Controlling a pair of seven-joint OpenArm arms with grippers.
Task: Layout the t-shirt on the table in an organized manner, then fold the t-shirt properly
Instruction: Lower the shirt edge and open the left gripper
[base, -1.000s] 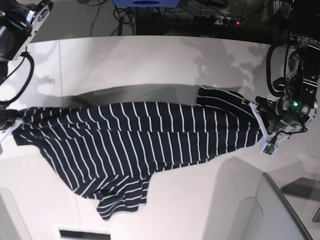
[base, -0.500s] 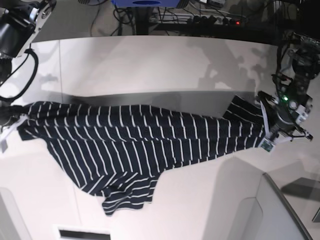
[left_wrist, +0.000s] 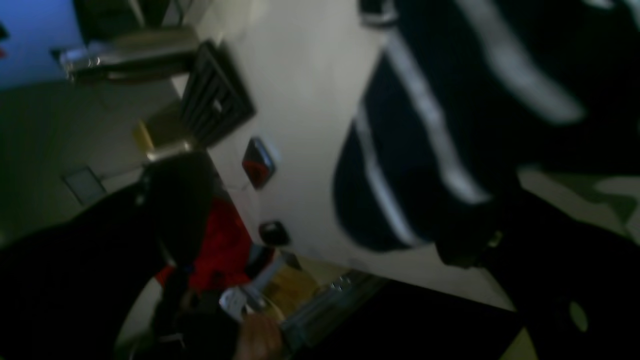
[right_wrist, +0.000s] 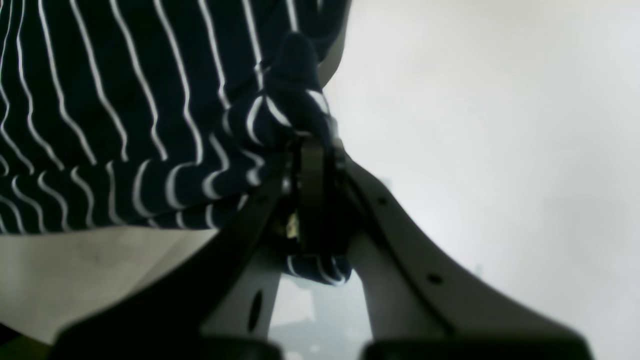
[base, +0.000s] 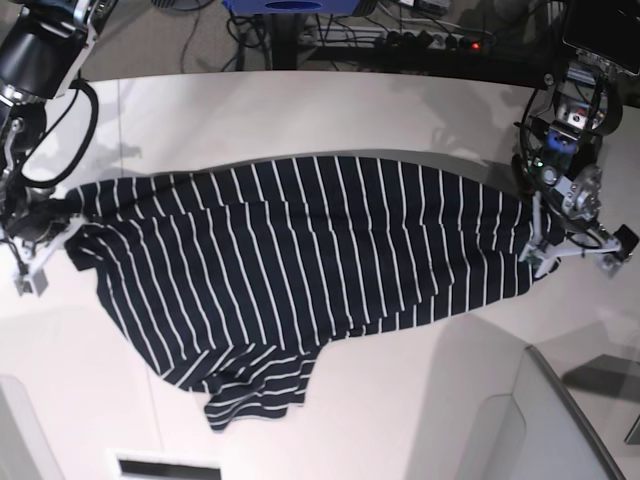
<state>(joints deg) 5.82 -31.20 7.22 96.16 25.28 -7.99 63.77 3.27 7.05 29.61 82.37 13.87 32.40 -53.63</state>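
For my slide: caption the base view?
Striped t-shirt spread across the white table, an arm at each end.

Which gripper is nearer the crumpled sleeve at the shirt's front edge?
Right. The right gripper pinches the shirt at its end, nearer the crumpled sleeve. The left gripper sits at the opposite end, farther off.

Close view along the right gripper (right_wrist: 312, 150), whose two dark fingers (right_wrist: 400, 235) meet at dark tips pinched onto a bunched fold of the t-shirt (right_wrist: 125, 100). The dark fabric with thin white stripes fills the upper left. A small scrap of it pokes out below the tips. The white table (right_wrist: 500, 125) spreads blurred on the right.
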